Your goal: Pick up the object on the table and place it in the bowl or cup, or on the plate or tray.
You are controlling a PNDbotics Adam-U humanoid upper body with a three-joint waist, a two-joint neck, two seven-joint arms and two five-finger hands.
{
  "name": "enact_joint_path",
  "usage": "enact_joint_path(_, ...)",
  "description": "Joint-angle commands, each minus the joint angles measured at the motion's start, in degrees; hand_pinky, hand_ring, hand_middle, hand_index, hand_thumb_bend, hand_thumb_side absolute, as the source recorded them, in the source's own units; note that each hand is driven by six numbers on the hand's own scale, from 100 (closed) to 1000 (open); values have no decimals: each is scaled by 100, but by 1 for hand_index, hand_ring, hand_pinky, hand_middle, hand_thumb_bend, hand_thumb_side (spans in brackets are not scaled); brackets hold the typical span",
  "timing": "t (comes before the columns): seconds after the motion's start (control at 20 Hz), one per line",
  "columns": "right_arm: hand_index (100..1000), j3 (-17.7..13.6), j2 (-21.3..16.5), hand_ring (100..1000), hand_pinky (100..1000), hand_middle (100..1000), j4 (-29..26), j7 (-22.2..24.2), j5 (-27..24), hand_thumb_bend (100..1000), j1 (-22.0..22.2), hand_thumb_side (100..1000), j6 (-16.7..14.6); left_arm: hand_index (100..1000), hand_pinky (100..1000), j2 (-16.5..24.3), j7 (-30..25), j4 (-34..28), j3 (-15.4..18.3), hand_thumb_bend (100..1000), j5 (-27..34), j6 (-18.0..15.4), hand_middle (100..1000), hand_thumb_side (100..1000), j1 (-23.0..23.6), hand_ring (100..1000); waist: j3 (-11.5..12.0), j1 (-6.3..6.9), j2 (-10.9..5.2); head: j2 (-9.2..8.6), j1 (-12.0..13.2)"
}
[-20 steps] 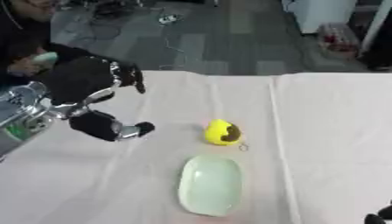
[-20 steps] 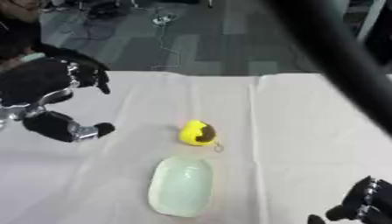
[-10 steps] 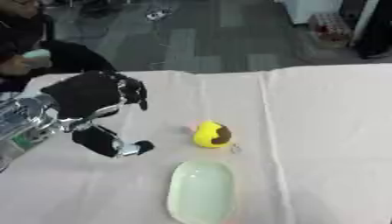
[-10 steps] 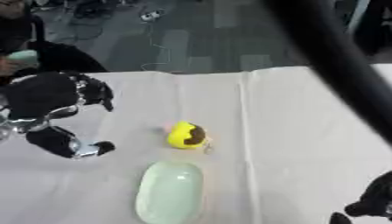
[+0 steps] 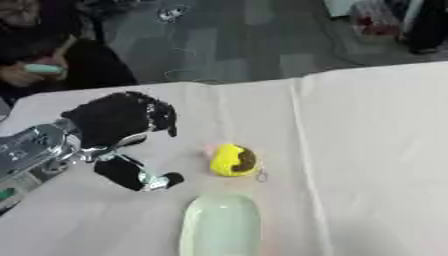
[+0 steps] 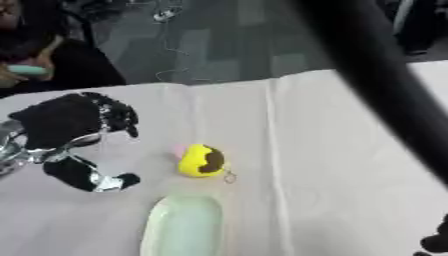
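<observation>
Left hand spread, holding nothing, beside yellow toy on tabletop, just above pale green tray. Risk: round toy rolling away if fingers nudge before closing.

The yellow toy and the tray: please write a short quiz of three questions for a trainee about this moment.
1. True or false: the yellow toy lies in the tray.
2. Which hand is near the toy? A) left hand B) right hand
3. Fill in: the left hand holds ____.

Key: 1 false, the toy lies on the table beyond the tray. 2 A, open, left of the toy. 3 nothing.
</observation>
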Motion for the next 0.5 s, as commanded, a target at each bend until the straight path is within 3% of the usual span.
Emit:
enact_joint_path(0.05,424,-95,-160,315,304,276,-78,-1713,-188,278,-163,622,-1727,708,676,169,-21,-58,156,407,-124,45,701,888,-46,728,-52,31,-26,-178,214)
enact_joint_path(0.15,432,-148,-228,316,304,281,-78,-1713,-316,250,-266,637,-1727,708,678,152,-62,-58,190,432,-201,74,701,863,-37,731,-113,95,38,-256,283)
enact_joint_path(0.5,443,-466,-464,317,307,287,-78,-1713,-772,284,-587,634,-1727,705,689,96,-83,-58,279,440,-633,34,704,859,-88,753,-291,268,210,-443,579)
